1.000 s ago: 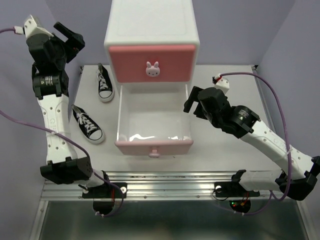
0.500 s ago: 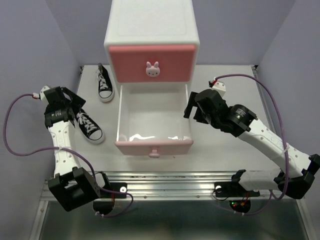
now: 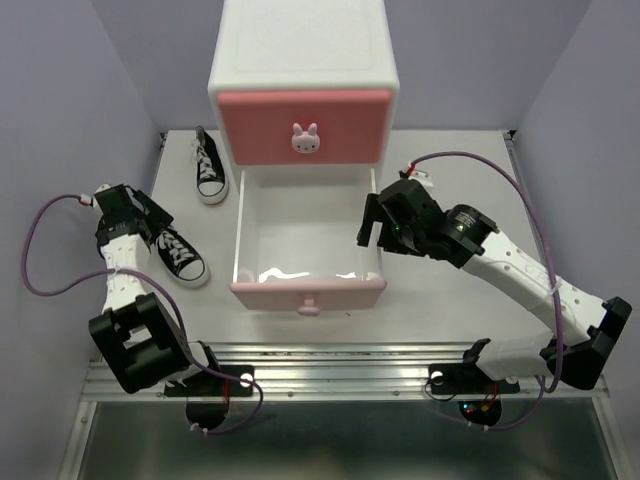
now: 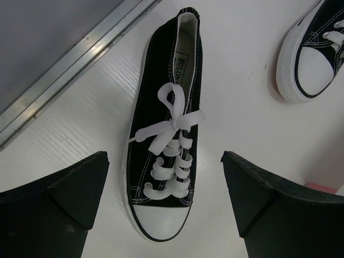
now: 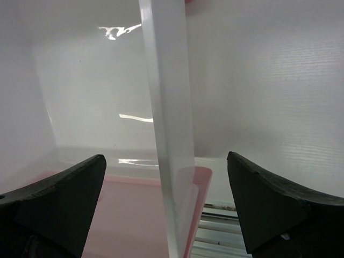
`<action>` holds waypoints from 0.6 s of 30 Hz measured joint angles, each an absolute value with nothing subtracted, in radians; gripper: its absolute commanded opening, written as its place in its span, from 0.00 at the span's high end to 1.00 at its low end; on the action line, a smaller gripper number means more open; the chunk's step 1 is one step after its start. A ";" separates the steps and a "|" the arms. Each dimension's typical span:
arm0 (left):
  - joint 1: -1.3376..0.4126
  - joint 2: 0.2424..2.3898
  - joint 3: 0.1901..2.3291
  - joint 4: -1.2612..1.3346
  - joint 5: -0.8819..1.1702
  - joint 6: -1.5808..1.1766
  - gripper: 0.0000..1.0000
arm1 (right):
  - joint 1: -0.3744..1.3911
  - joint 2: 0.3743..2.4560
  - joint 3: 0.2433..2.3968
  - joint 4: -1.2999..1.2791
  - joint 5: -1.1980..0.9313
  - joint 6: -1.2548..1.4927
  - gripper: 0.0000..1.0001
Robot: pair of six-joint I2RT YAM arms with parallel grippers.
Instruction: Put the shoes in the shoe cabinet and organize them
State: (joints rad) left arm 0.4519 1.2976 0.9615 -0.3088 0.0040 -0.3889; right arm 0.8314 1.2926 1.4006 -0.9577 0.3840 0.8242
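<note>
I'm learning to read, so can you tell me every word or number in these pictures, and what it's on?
"BOLON...": on the label inside the heel of the black shoe. The end of the word and the tiny print beside it are too blurred to read.
Nothing else can be read: the other black shoe and the cabinet show no words or numbers.

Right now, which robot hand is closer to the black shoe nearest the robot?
Left. The left gripper hangs open right above that black shoe; the right gripper is across the open drawer, over its right wall.
</note>
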 measured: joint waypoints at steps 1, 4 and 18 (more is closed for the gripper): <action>0.452 1.313 0.962 -0.303 -0.002 -0.376 0.01 | 0.831 1.297 1.401 -0.960 0.369 0.825 0.00; 0.452 1.327 0.961 -0.283 -0.019 -0.344 0.01 | 0.831 1.308 1.406 -0.965 0.345 0.826 0.00; 0.439 1.458 0.941 -0.173 0.066 -0.276 0.01 | 0.831 1.439 1.523 -0.987 0.288 0.781 0.00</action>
